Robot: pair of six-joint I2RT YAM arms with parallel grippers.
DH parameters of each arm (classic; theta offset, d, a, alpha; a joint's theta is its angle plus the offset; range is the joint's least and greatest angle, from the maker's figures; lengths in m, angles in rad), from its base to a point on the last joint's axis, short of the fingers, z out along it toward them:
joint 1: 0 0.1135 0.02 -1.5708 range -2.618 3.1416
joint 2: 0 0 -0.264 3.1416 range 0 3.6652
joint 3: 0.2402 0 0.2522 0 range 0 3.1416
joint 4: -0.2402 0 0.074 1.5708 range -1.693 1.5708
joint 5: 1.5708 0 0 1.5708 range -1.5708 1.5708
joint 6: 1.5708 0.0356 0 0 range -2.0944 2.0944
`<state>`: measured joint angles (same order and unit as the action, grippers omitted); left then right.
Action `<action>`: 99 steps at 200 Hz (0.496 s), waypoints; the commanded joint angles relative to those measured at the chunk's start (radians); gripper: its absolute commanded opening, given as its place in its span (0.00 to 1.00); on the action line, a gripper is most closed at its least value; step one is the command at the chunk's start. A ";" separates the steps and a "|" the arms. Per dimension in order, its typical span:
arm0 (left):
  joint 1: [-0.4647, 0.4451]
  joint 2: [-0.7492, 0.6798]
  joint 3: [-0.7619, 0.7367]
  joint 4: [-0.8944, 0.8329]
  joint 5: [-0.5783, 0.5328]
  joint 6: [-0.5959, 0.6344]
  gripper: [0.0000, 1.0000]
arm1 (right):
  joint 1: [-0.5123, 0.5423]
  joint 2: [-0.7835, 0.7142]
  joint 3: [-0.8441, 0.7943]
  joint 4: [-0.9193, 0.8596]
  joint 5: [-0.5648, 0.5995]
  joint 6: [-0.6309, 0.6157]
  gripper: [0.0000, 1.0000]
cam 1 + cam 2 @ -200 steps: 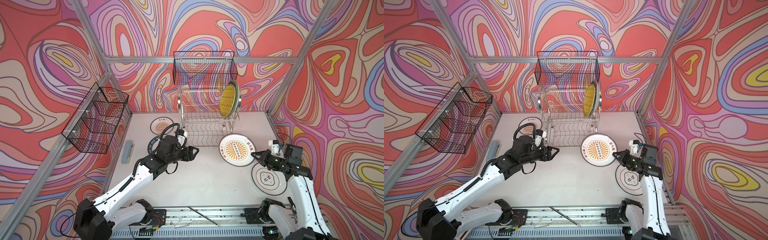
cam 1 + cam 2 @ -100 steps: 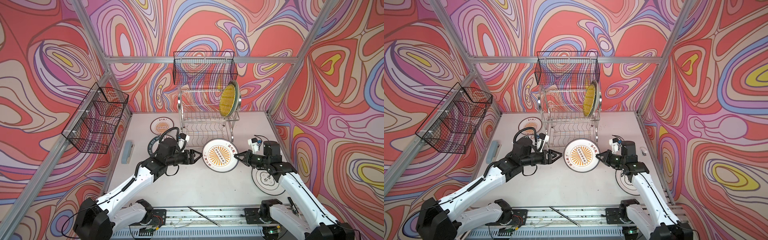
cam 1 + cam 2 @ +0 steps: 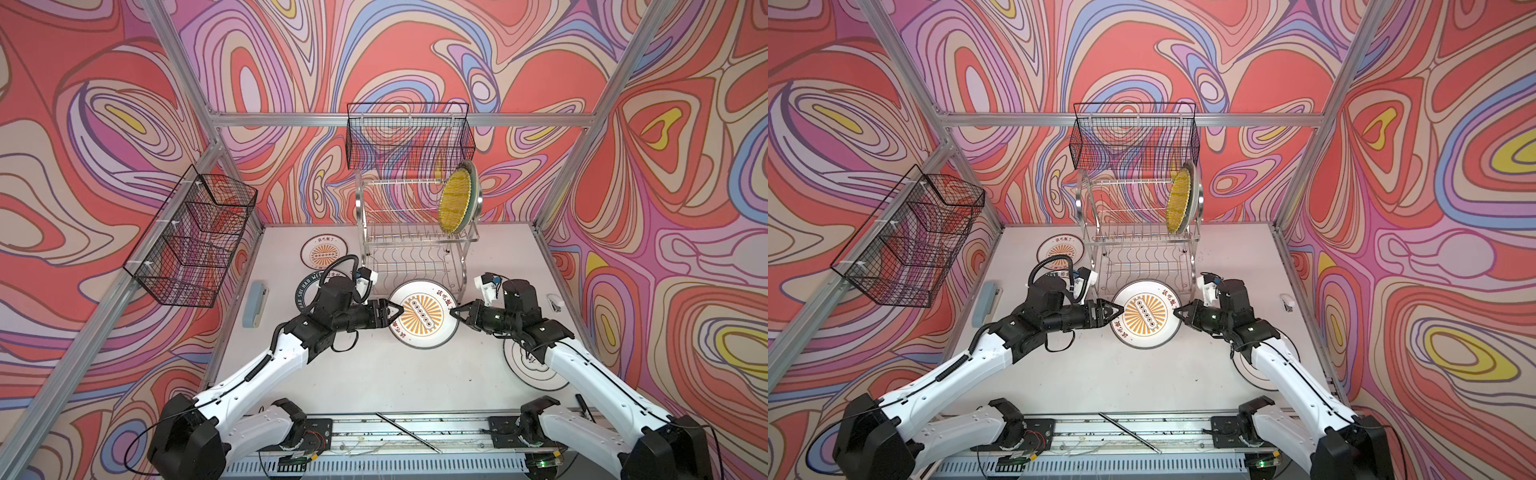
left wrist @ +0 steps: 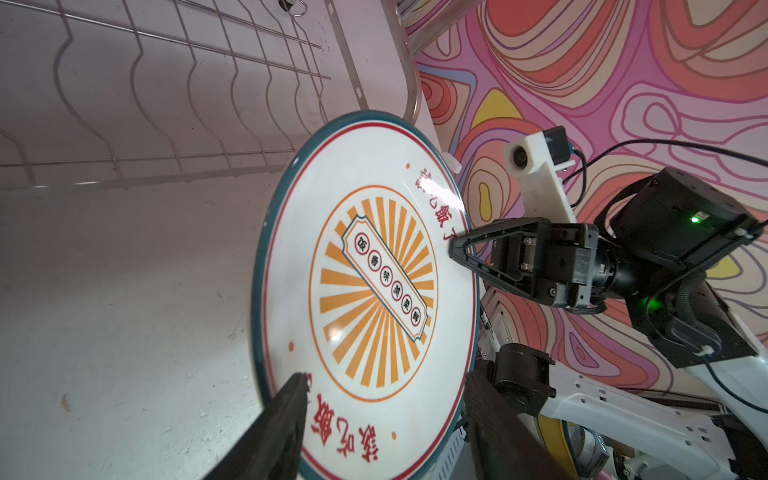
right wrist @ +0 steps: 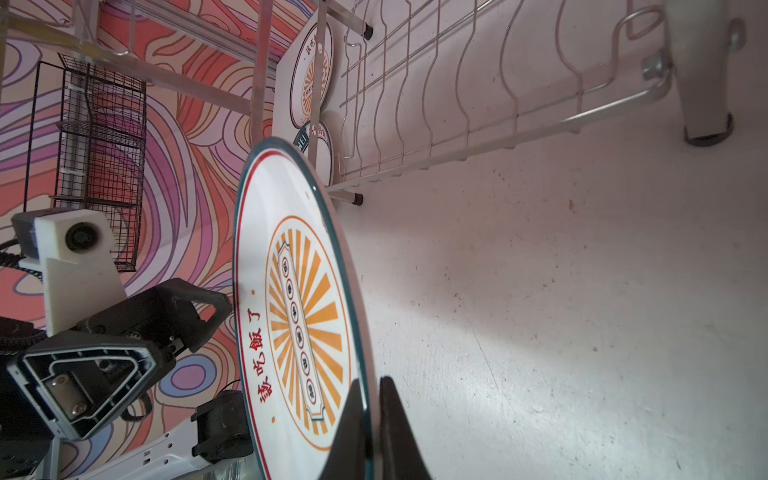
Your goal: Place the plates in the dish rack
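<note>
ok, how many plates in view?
6. Two stand in the dish rack, upper tier: yellow plate, aqua plate behind it. Right gripper holds sunburst plate. On the table: second sunburst plate beside rack, green-rimmed plate partly under left arm, black-ringed plate partly under right arm.

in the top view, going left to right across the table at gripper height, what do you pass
pale blue flat object → green-lettered plate → left gripper → held sunburst plate → right gripper → small white object
</note>
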<state>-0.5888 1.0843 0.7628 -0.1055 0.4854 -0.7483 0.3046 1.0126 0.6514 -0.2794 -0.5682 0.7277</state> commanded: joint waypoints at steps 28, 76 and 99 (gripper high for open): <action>0.004 -0.063 0.019 -0.134 -0.116 0.039 0.65 | 0.013 -0.014 0.044 0.057 -0.011 0.004 0.00; 0.004 -0.021 0.000 -0.110 -0.081 0.014 0.62 | 0.046 -0.004 0.049 0.077 -0.022 -0.005 0.00; 0.004 -0.018 -0.006 -0.085 -0.067 0.009 0.60 | 0.059 -0.005 0.044 0.100 -0.035 0.001 0.00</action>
<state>-0.5888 1.0630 0.7650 -0.2050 0.4038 -0.7311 0.3477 1.0126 0.6674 -0.2604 -0.5678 0.7265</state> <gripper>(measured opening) 0.610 0.058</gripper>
